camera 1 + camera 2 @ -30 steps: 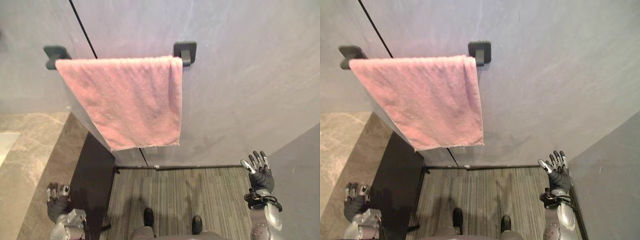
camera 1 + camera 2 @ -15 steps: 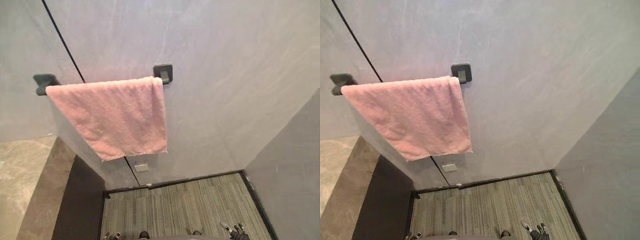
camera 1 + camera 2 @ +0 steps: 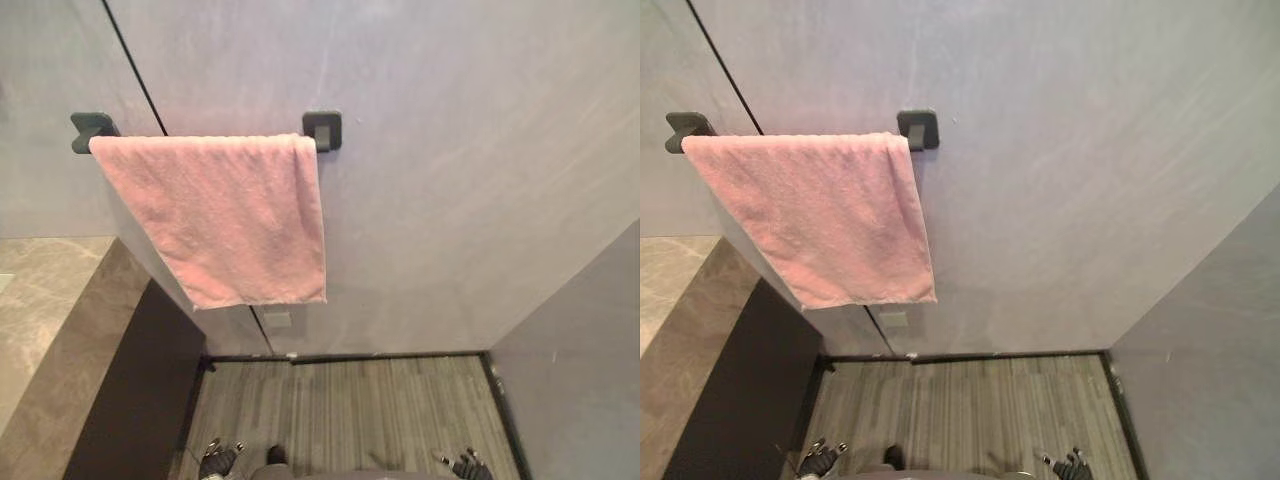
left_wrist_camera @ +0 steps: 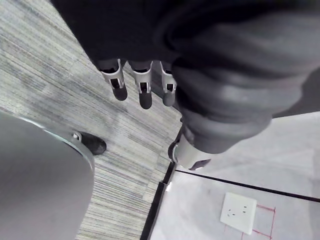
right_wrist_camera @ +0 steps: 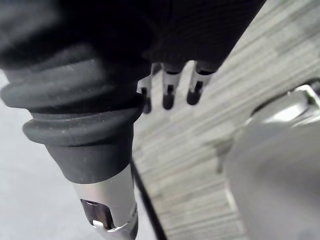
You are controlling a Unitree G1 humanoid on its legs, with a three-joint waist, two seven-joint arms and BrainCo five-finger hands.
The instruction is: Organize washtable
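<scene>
The washtable [image 3: 50, 300], a beige marble counter over a dark cabinet side [image 3: 140, 400], lies below and to the left of the pink towel [image 3: 225, 215], as it did a second ago. The whole picture has shifted since then, so the camera has moved. The towel itself hangs as before, draped over the dark towel bar [image 3: 322, 130] on the grey wall [image 3: 470, 180], its lower hem slanting and well above the floor. More of the wall under the towel shows now, with a white wall socket [image 3: 278, 320] just below the towel's hem. The striped grey floor [image 3: 340, 410] runs from the wall's foot beneath the towel toward the robot.

Both hands sit lower in view than a second ago, when the right one was raised with its fingers spread. The left hand [image 3: 219, 461] hangs below the towel, near the cabinet's foot. In its wrist view its fingers [image 4: 145, 92] point loosely down over the floor, relaxed and holding nothing. The right hand [image 3: 463, 466] hangs well to the right of the towel, over the floor near the side wall [image 3: 590, 370]. Its fingers [image 5: 169, 95] likewise hang slack and nearly straight, with nothing in them.
</scene>
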